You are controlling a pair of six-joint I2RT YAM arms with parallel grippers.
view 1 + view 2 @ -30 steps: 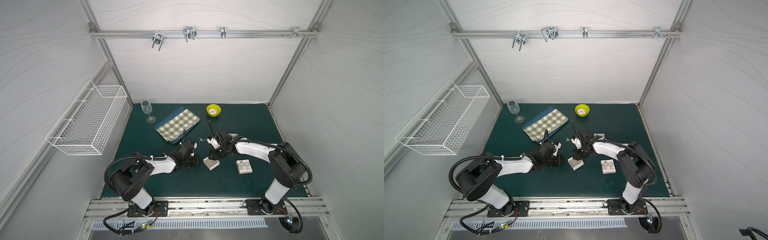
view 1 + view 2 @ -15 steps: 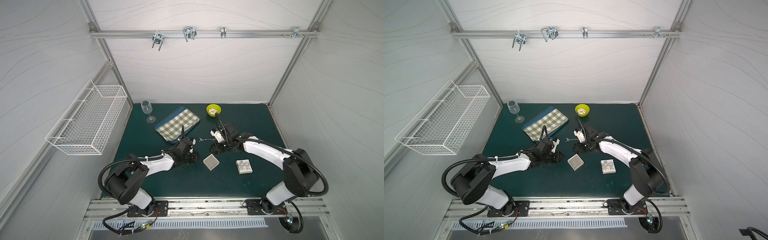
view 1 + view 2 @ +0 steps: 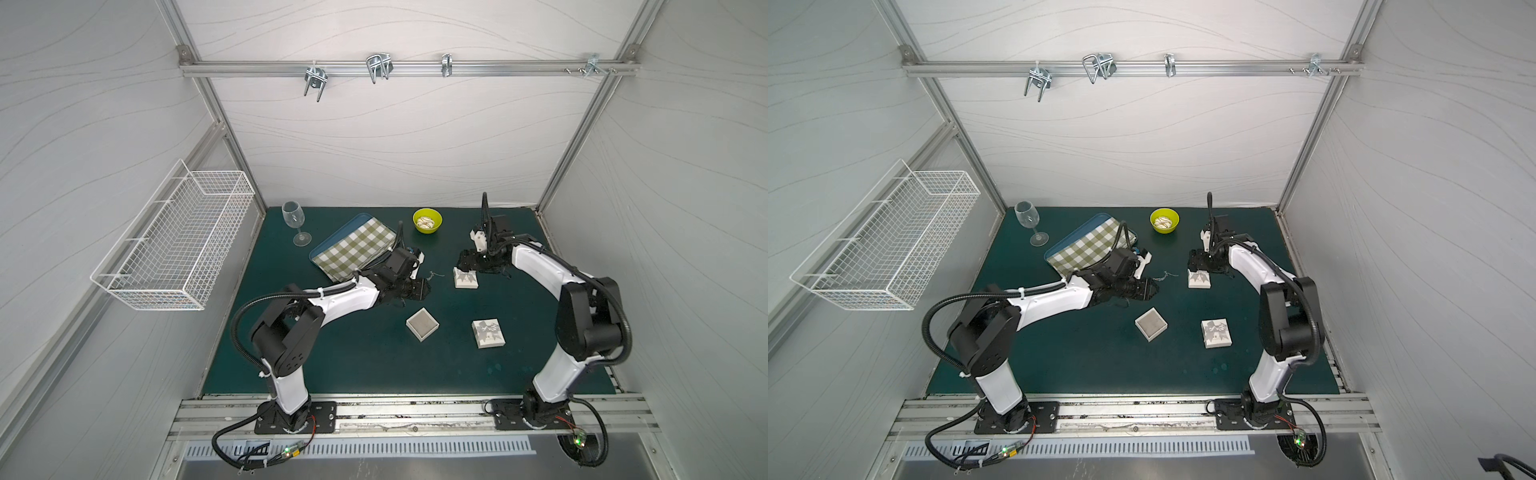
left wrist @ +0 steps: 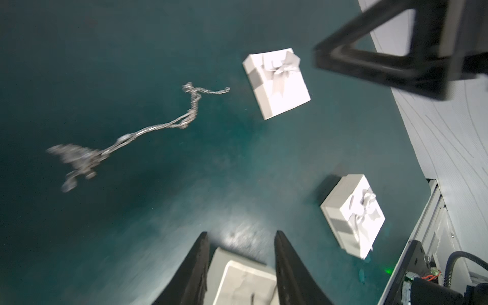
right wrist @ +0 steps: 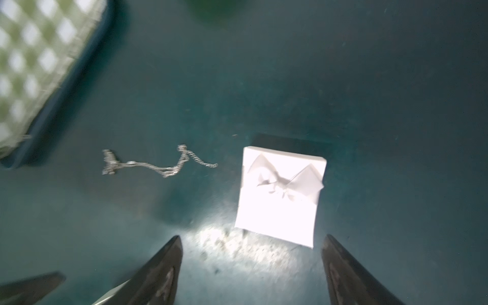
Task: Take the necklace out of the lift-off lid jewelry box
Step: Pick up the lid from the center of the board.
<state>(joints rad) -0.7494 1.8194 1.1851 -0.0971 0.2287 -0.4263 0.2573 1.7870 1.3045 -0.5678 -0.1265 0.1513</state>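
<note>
Necklace (image 4: pixel 158 126) first. From the left wrist camera it lies stretched out on the green mat (image 4: pixel 132 237), out of its box and just beside the lid (image 4: pixel 277 81) with the bow. The left claw (image 4: pixel 241 253) is spread apart with nothing in it. The open box (image 4: pixel 245 280) sits close to it. If that arm swings low, I think it could knock the box or drag the necklace along.

From the right wrist camera, the right claw (image 5: pixel 250 264) is spread wide and empty too, near the lid. The necklace is thin and lies flat. A claw coming down on it could snag a loop and fling it, or shove the lid on top of it.

In both top views the two claws are near each other with the necklace between them. They could bump if both move in. A second closed box (image 3: pixel 488 333) could get mixed up with the open one.

The mat is dark green, flat and a bit shiny. White walls (image 3: pixel 395 145) stand all around. Farther back are a checked tray (image 3: pixel 353 249), a wine glass (image 3: pixel 293 216) and a yellow bowl (image 3: pixel 427 220). A wire basket (image 3: pixel 174 241) hangs on a side wall. Hooks (image 3: pixel 378 70) hang from a rail (image 3: pixel 498 66) up high.
</note>
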